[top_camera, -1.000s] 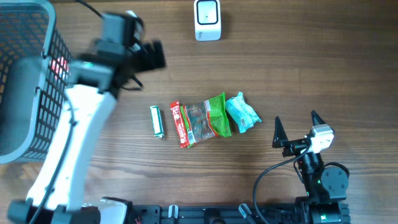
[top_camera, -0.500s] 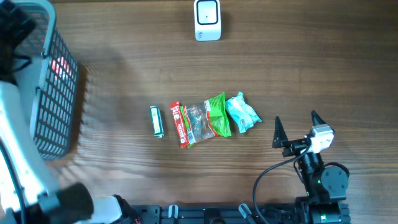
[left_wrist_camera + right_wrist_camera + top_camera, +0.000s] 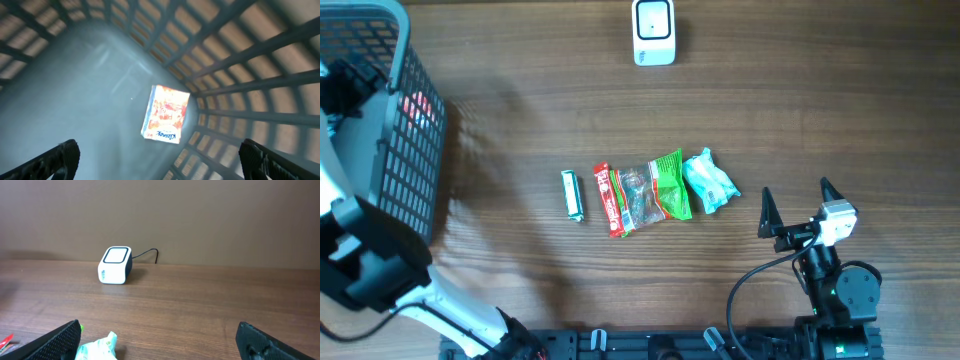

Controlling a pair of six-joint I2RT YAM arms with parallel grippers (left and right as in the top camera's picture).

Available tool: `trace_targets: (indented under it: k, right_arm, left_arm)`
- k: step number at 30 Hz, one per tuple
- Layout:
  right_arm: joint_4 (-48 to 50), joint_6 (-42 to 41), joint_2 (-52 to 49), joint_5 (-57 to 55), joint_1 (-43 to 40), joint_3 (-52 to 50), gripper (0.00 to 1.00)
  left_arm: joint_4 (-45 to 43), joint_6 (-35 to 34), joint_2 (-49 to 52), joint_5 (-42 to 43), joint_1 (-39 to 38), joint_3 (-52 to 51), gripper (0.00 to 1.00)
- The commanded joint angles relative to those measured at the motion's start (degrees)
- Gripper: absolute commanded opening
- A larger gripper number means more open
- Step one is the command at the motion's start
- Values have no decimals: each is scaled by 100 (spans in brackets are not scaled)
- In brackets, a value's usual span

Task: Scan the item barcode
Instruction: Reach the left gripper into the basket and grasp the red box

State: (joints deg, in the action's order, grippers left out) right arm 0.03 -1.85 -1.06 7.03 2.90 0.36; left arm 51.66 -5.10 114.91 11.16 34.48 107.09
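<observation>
Items are laid in a short row near the middle of the counter [image 3: 840, 90]: a green stick [image 3: 573, 194] at the left, a snack bag [image 3: 643, 194] in red, clear and green near it, and a teal pack [image 3: 709, 181] touching the bag's right edge. The stick is kept apart from the bag by a narrow strip of bare wood. A fourth item, a tissue pack [image 3: 166, 113] printed in red and orange with a blue band, is seen lying flat on the floor of the basket [image 3: 415, 150], close to its meshed wall; from overhead it is glimpsed only as a red patch through the mesh. The basket is placed at the counter's far left. The scanner [image 3: 653, 32], a small white box with a dark cable, is set at the far edge of the counter, well apart from the row

The left gripper [image 3: 159, 145] is held inside the basket above the tissue pack, its jaws spread wide with nothing gripped between them. The right gripper [image 3: 796, 190] is held raised at the right end of the row, near the teal pack but apart from it, its jaws likewise spread wide and empty. In the right wrist view the top of the teal pack is seen at the lower edge, with the scanner beyond it
</observation>
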Motion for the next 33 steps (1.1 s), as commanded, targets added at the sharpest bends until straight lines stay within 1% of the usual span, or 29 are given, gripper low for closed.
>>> trace_targets:
  k: [1,12,13,14,15,16,23,25,27,30,33]
  right_arm:
    - [35,33,4,-59,-28,-7,100]
    - [35,33,4,-59,-31,-7,100]
    - [35,33,4,-59,-28,-7,100]
    - [35,33,4,-59,-28,-7,100]
    - [35,33,4,-59,-28,-7,100]
    - [35,33,4,-59,-28,-7,100]
    - [35,31,4,-59,-28,-7,100]
    - [35,33,4,-59,-28,-7,100]
    - [35,33,4,-59,-31,-7,100]
    - [35,33,4,-59,-28,-7,100]
    - [35,33,4,-59,-28,-7,100]
  left_arm:
    - [28,341,448,278,-11,-22,99]
    - [39,339,1532,278,-13,-26,93]
    - [42,339,1596,275,-13,-26,91]
    - [39,339,1639,278,-11,-26,84]
    - [24,339,1670,275,-11,-26,72]
    - [7,339,1670,275,-7,-26,66]
    - [-46,339,1668,275,-7,-24,65]
    - [-68,339,1668,275,-7,-24,63]
    - [-127,317,1659,275,0,-22,56]
    - [-203,166,1556,278,28,-11,57]
    - [-260,144,1416,295,31,-11,61]
